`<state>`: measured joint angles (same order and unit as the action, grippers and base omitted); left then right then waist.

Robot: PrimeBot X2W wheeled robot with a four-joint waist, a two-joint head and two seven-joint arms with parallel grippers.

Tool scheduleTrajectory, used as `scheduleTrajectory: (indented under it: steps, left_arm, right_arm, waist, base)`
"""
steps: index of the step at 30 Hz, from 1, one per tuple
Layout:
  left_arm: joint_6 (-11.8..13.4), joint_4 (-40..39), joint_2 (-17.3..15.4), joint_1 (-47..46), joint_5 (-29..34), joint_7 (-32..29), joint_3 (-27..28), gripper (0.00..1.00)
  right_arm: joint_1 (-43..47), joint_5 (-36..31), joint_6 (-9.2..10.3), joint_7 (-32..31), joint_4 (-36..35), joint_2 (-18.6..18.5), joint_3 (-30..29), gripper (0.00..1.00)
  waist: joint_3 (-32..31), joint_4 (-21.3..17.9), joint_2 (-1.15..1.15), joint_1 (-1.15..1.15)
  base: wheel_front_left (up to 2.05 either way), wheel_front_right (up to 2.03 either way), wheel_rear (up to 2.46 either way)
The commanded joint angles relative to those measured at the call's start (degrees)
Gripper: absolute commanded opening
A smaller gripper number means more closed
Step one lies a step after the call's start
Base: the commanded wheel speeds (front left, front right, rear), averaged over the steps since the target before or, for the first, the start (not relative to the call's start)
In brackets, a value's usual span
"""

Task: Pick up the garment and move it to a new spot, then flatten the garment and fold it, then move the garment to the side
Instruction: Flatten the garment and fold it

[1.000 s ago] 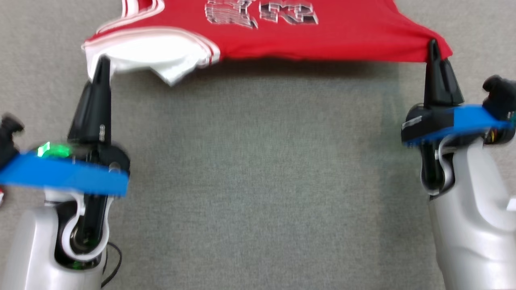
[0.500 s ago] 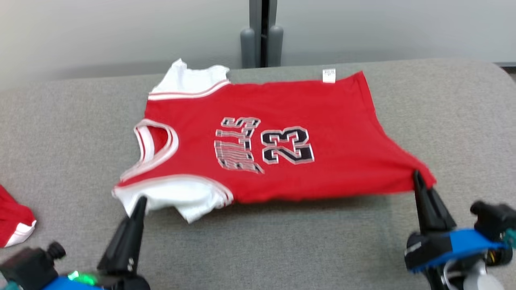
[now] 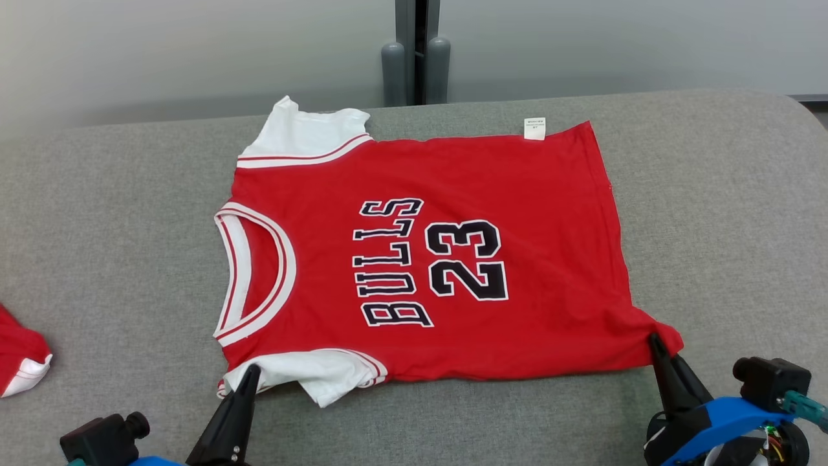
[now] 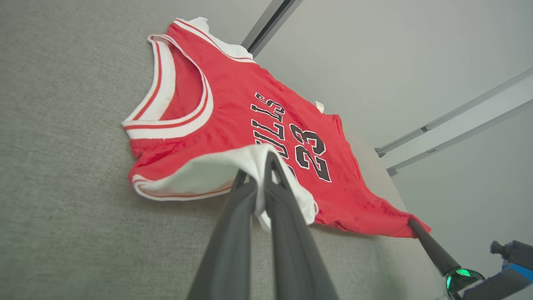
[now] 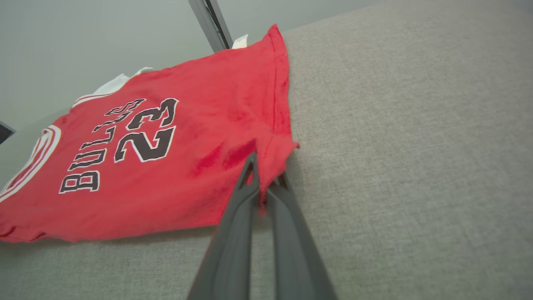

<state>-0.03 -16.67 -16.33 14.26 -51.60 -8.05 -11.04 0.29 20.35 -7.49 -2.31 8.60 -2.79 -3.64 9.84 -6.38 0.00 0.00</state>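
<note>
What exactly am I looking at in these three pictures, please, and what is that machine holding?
This is a wheeled robot with two arms, each ending in two long dark fingers. One picture is from a camera on its head, looking down at a grey padded surface. The other two come from cameras on each wrist, looking along that arm's own fingers. A red jersey printed BULLS 23 lies spread on the surface, neck towards the robot's left. The left arm's jaws are shut on its near white sleeve; the right arm's jaws are shut on the near corner of its hem. Part of another red garment lies at the left edge.
</note>
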Motion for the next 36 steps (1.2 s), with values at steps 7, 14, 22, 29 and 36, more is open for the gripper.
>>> scheduleTrajectory:
  steps: [7,14,22,29,36]
  left_arm:
    - [-1.58,4.43,1.45,-6.07,-0.91,1.18,0.18,0.00]
    - [-2.86,8.86,3.71,-16.53,-0.40,3.24,0.09,0.00]
    - [-3.63,21.46,5.65,-30.46,1.11,5.21,-0.04,0.00]
    - [-3.67,30.88,5.57,-37.72,3.17,6.64,-0.27,0.00]
    - [-3.10,36.77,5.95,-41.40,5.62,8.89,-1.46,1.00]
  right_arm:
    - [-5.01,0.10,-0.01,-1.55,6.68,-0.19,0.31,0.00]
    - [-10.18,2.87,-0.01,-0.46,9.66,-0.19,-0.35,0.00]
    - [-19.49,4.21,-0.01,2.20,15.44,-0.17,-1.79,0.00]
    - [-27.27,3.76,-0.01,5.33,24.15,-0.18,-1.11,0.00]
    - [-32.00,2.41,-0.01,12.45,29.59,-0.19,0.95,1.00]
  waist:
    - [1.40,0.34,0.00,0.00]
    - [2.43,1.14,0.00,0.00]
    - [4.87,0.37,0.00,0.00]
    - [7.71,-0.17,0.00,0.00]
    - [8.76,-0.01,0.00,0.00]
  base:
    - [0.00,0.00,0.00]
    - [0.00,0.00,0.00]
    - [0.00,0.00,0.00]
    - [0.00,0.00,0.00]
    - [0.00,0.00,0.00]
